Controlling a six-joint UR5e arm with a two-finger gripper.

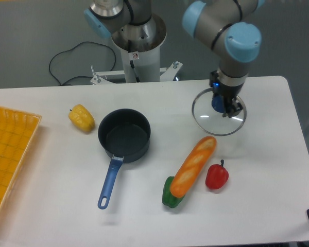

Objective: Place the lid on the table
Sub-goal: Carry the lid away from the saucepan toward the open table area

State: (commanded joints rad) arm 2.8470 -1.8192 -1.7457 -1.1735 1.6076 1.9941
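The lid [218, 112] is held by its blue knob in the clamped gripper [223, 104] above the table [268, 154], right of the saucepan [124, 135]; if lowered off-level, the rim could be struck and the glass skidded toward the nearby bread roll [193, 165].

single fixed camera, high front view, facing table [257, 206], arm base behind
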